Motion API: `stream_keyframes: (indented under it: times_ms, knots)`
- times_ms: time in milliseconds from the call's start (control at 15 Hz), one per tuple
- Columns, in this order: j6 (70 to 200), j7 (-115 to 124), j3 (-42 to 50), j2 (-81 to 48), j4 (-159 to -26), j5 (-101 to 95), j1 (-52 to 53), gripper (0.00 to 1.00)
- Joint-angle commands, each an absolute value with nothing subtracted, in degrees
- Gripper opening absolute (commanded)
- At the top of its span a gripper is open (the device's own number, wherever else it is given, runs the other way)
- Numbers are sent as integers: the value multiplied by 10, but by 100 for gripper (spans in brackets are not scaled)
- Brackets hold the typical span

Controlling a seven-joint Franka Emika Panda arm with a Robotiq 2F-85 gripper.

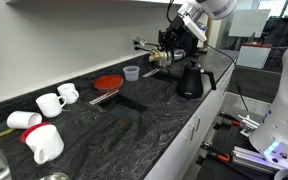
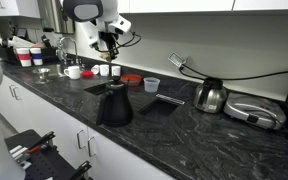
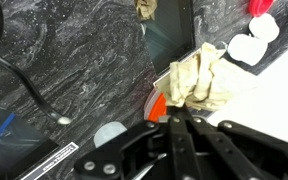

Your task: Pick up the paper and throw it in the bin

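At centre right of the wrist view, the crumpled paper [image 3: 200,78] sits at the tip of the tool [image 3: 180,115], jaws pinched narrow on it, up off the surface [image 3: 74,60]. It looks light, soft and squashy, so gripping a thick fold should hold.

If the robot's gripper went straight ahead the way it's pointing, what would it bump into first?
The crumpled paper, which sits right at the tips of the gripper and looks pinched there. Beyond it lies the dark countertop near a red lid, though depth is hard to judge.
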State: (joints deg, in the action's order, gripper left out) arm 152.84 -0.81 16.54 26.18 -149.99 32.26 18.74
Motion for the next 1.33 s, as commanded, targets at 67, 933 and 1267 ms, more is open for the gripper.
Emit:
stream_keyframes:
  times_ms: [67, 933, 1267]
  knots:
    - [1535, 0, 89, 252, -1501, 349, 171, 0]
    - [1565, -139, -16, 89, -1425, 399, 218, 0]
    - [1572, -162, -60, 11, -1391, 377, 198, 0]
